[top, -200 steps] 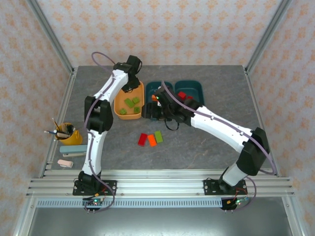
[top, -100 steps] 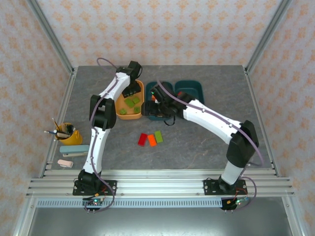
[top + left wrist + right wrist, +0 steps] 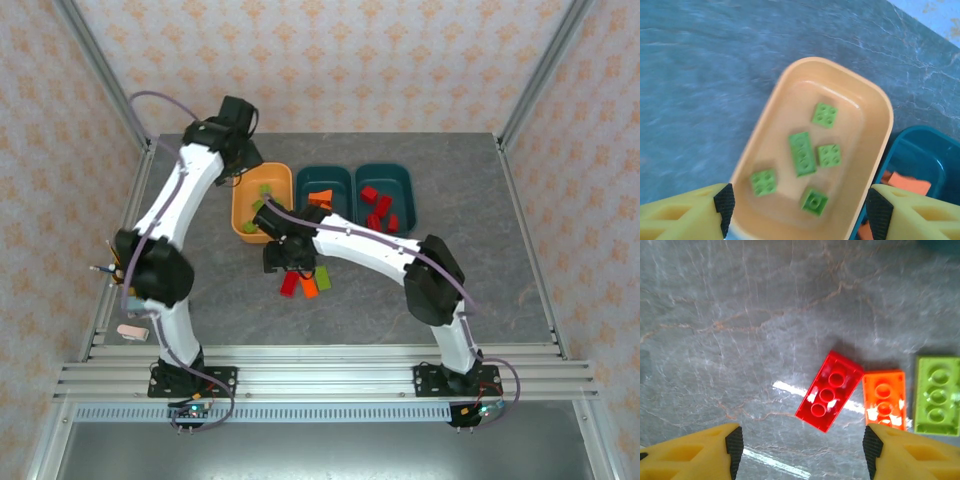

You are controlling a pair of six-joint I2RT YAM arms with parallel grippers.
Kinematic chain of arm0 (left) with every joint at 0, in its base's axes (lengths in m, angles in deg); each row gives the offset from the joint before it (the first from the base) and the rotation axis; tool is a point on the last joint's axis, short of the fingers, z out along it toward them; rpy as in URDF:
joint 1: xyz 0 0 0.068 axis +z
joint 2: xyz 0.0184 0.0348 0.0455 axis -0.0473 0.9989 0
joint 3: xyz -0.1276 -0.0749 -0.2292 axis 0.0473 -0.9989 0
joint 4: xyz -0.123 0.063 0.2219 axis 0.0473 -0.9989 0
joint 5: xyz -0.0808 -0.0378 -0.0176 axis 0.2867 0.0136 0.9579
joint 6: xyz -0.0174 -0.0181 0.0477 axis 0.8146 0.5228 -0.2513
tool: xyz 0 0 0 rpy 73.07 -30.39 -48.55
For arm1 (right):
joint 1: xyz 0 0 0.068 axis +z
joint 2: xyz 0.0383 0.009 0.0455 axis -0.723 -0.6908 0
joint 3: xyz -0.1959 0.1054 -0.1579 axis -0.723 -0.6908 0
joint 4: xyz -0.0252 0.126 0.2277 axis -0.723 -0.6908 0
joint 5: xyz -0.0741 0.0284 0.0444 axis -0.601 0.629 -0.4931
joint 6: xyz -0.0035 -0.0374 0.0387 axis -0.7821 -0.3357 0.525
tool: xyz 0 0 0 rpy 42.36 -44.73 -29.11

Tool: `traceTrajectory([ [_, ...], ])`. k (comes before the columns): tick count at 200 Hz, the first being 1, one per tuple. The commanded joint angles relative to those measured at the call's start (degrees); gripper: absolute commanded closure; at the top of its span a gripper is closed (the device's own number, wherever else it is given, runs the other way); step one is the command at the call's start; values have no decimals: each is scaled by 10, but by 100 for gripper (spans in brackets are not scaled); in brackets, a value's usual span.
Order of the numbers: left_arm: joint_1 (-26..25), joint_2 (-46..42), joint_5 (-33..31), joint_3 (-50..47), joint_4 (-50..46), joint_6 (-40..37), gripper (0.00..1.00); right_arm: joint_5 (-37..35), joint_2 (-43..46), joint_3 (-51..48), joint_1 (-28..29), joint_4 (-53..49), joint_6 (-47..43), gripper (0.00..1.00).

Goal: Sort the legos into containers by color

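Left pincer (image 3: 801, 205) is held spread wide with nothing gripped, over the light orange tub (image 3: 855, 140); five lime green legos (image 3: 802, 153) are seen lying inside. Right pincer (image 3: 802, 450) is parted and empty above the tabletop (image 3: 740, 315), where a red brick (image 3: 830, 391), orange brick (image 3: 884, 400) and lime brick (image 3: 938, 395) are laid close side by side.

Three legos (image 3: 884, 399) side by side, before three containers (image 3: 400, 180)

A red brick (image 3: 829, 391), an orange brick (image 3: 884, 399) and a lime brick (image 3: 938, 395) are standing out against the grey veined table (image 3: 740, 315), with green bricks (image 3: 802, 153) showing inside the light orange tub (image 3: 790, 105).
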Motion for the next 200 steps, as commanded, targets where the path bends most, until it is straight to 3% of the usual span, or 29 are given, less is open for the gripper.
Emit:
traceTrajectory([
  [1,4,-104,-44,-129,-5,32,25,-12,-15,25,18,-62,90,34],
  [45,-12,-329,-10,-329,-29,69,24,5,-16,-40,25,-2,228,35],
  [117,-26,-640,86,-463,-194,64,14,-6,-77,-16,31,7,292,34],
  [148,-27,-697,114,-478,-233,71,13,-13,-99,-11,32,8,293,36],
  [200,-27,-717,174,-495,-212,59,14,-28,-131,16,28,-4,265,43],
])
